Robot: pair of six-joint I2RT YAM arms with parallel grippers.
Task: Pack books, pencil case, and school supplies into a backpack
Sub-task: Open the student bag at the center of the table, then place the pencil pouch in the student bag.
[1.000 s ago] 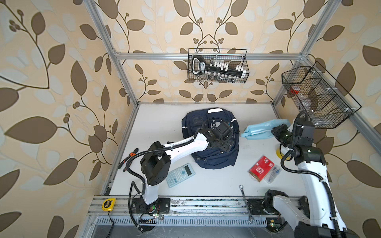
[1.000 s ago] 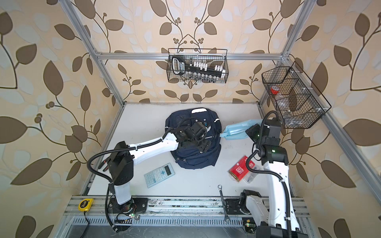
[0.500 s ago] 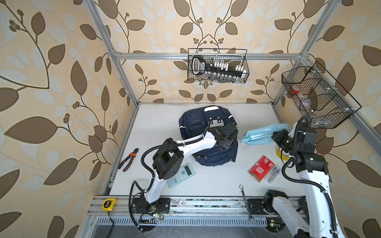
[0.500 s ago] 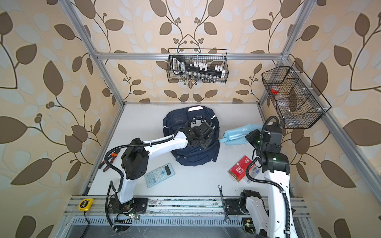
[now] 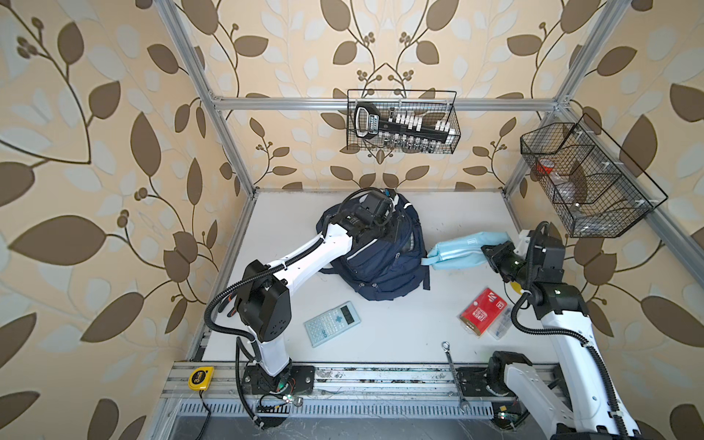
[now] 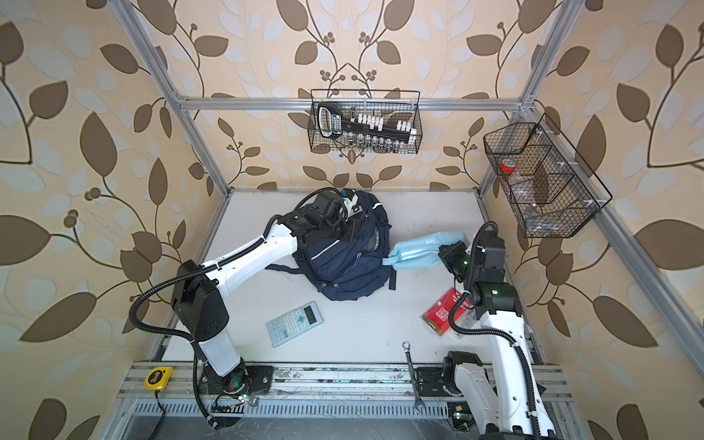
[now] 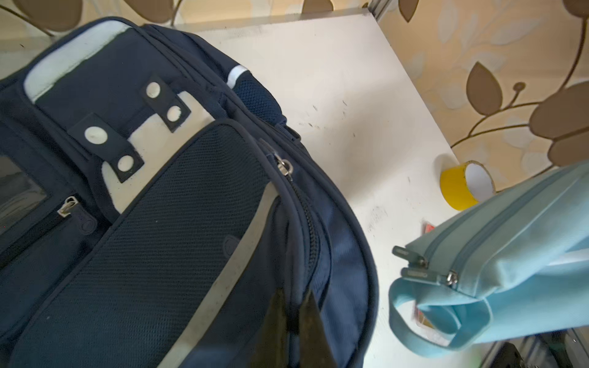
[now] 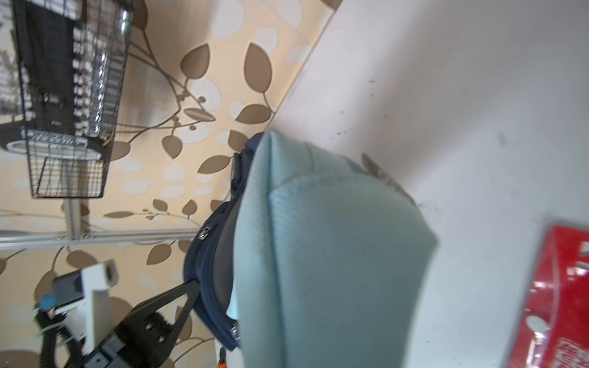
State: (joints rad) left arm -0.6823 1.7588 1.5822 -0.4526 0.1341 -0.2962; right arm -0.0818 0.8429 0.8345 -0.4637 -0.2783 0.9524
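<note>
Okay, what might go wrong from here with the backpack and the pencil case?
The left gripper pinches only a thin seam of the backpack beside its zipper, so it may slip when pulled. The right gripper holds the pencil case by one end; its loose loop hangs near the backpack and could snag on the way in.

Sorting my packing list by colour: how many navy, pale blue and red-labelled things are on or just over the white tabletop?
Navy: 1, the backpack
Pale blue: 2, the pencil case and the calculator
Red-labelled: 1, the clear box
Total: 4
</note>
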